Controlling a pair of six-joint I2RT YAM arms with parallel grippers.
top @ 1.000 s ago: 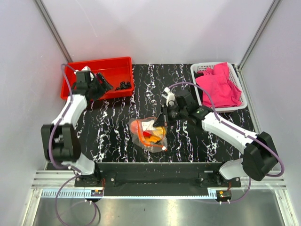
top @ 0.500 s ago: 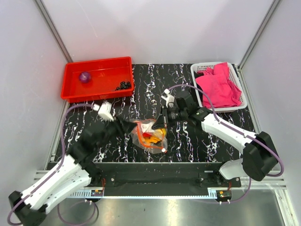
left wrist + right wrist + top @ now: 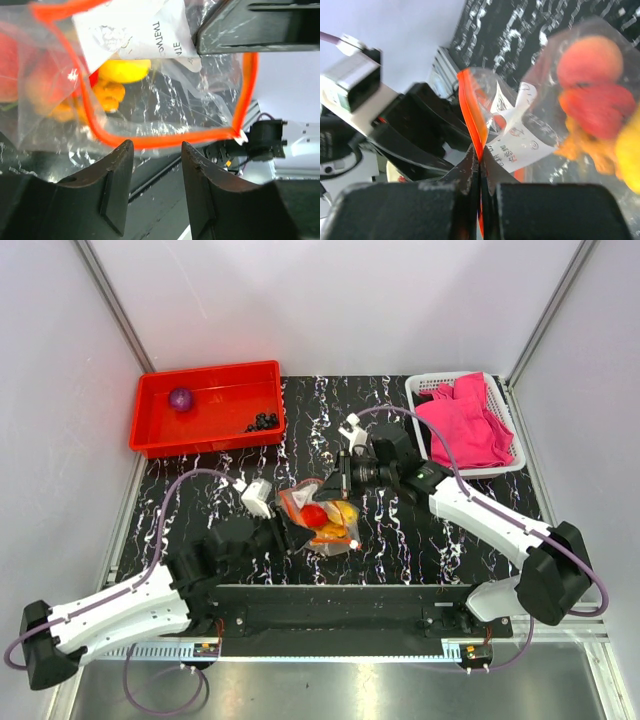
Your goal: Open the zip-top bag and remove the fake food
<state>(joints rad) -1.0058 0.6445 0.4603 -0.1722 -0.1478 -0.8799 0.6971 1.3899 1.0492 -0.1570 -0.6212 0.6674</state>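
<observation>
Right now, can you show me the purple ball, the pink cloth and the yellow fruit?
purple ball (image 3: 180, 399): top external view, its round middle.
pink cloth (image 3: 462, 425): top external view, middle of its folds.
yellow fruit (image 3: 125, 71): left wrist view, middle of its yellow skin.

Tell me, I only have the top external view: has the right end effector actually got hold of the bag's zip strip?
Observer: Yes. In the right wrist view the right end effector is pinched shut on the orange-red zip strip of the zip-top bag.
Operator: And the left one, is it gripping anything?
Observer: No. The left end effector is open, its fingers apart right by the strip.
Operator: Is the mouth open?
Observer: Yes. The left wrist view shows the strip spread into a wide loop, with the yellow fruit visible inside.
</observation>
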